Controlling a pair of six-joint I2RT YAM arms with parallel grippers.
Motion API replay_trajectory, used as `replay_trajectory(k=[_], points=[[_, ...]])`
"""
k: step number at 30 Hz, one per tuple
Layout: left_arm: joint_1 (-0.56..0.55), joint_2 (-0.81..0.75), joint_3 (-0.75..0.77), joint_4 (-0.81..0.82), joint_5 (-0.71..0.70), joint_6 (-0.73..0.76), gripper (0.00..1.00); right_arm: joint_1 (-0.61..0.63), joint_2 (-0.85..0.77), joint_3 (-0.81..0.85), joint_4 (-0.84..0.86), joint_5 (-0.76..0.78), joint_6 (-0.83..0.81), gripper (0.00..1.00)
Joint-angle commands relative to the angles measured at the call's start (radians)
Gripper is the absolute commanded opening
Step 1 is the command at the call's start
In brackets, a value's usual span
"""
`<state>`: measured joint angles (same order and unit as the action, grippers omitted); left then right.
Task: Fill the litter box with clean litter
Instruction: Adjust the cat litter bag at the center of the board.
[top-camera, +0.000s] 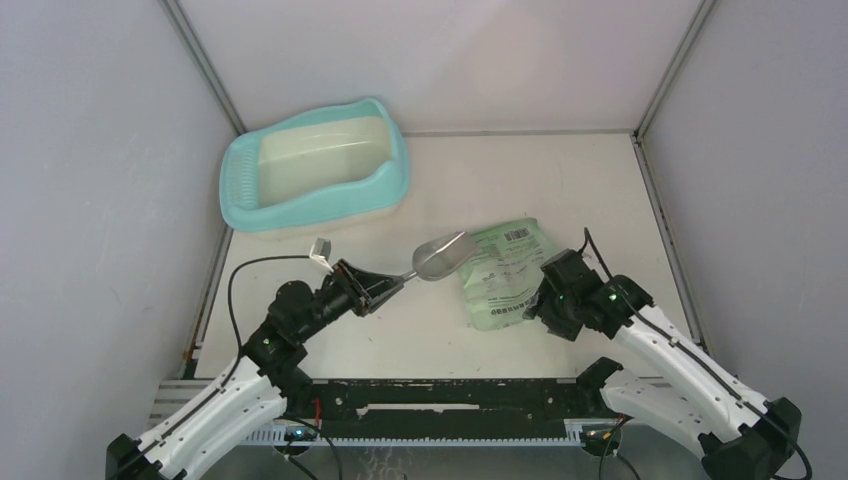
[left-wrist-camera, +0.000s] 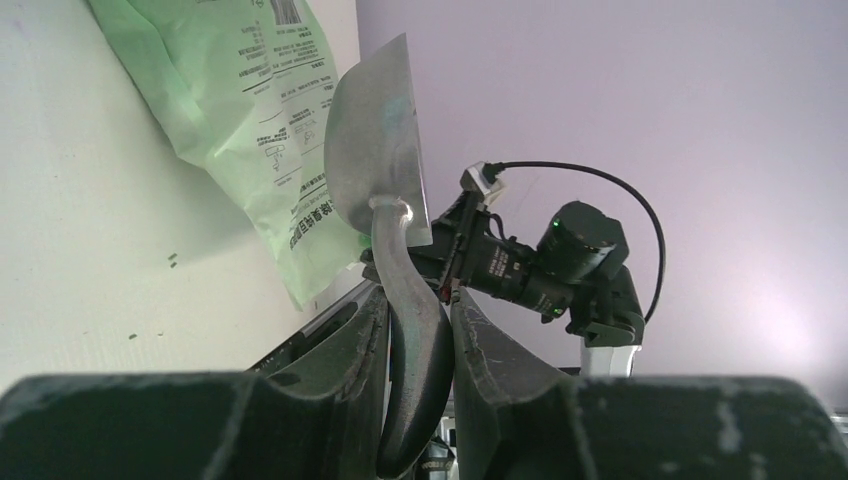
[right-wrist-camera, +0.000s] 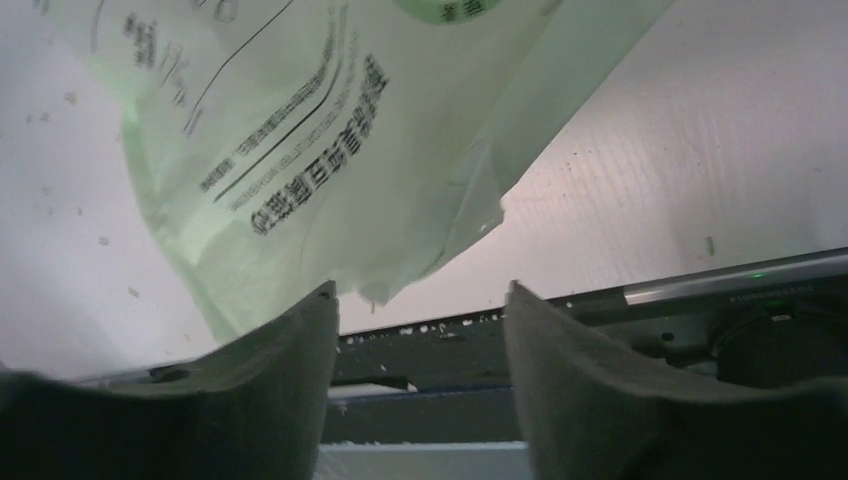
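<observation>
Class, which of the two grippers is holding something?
The left gripper: it is shut on the handle of the scoop. The right gripper stands open by the green bag.

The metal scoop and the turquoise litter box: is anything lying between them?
Nothing; the top view shows only bare white table between the metal scoop and the litter box.

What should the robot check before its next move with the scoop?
1. The grey metal scoop is clamped in the left fingers: ok.
2. The scoop is loaded: not ok, it looks empty.
3. The flat green printed bag is open: cannot tell.
4. The right fingers grip the bag: not ok, they are open and the bag edge is unpinched.
5. The light turquoise plastic litter box is upright, inside bare: ok.
</observation>
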<state>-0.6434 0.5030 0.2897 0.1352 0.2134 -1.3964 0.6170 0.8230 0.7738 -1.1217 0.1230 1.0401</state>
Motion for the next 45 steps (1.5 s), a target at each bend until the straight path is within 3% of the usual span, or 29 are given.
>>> replay_trajectory(k=[1,4,8,13,18,21,27,28,30,33,35,45], points=[[0.014,-0.022,0.027,0.034,0.02,0.029,0.17,-0.012,0.034,-0.035,0.132,0.067,0.038,0.48],[0.02,-0.03,0.041,0.005,0.02,0.047,0.17,-0.023,0.069,-0.044,0.211,0.066,0.039,0.02],[0.041,-0.042,0.064,-0.05,0.023,0.082,0.17,-0.012,0.152,-0.044,0.336,0.004,0.066,0.0],[0.089,-0.057,0.117,-0.182,0.032,0.15,0.17,0.091,0.246,-0.031,0.521,-0.043,0.16,0.0],[0.111,-0.055,0.214,-0.328,0.027,0.243,0.17,0.128,0.273,0.064,0.584,-0.035,0.183,0.0],[0.112,-0.043,0.281,-0.41,0.038,0.305,0.17,0.092,0.232,0.113,0.57,-0.03,0.151,0.0],[0.109,0.008,0.373,-0.523,0.057,0.406,0.17,-0.055,0.227,0.2,0.551,-0.182,0.004,0.0],[0.108,0.016,0.379,-0.535,0.054,0.42,0.17,-0.082,0.259,0.235,0.528,-0.231,-0.061,0.05],[0.108,0.028,0.389,-0.557,0.048,0.438,0.17,-0.093,0.347,0.327,0.45,-0.262,-0.214,0.42],[0.11,0.033,0.407,-0.6,0.008,0.464,0.17,-0.031,0.505,0.496,0.304,-0.156,-0.417,0.52],[0.108,0.03,0.427,-0.647,-0.03,0.486,0.17,0.036,0.608,0.619,0.228,-0.02,-0.497,0.64],[0.11,-0.059,0.46,-0.813,-0.118,0.511,0.17,0.189,1.111,0.965,0.031,0.323,-0.643,0.63]])
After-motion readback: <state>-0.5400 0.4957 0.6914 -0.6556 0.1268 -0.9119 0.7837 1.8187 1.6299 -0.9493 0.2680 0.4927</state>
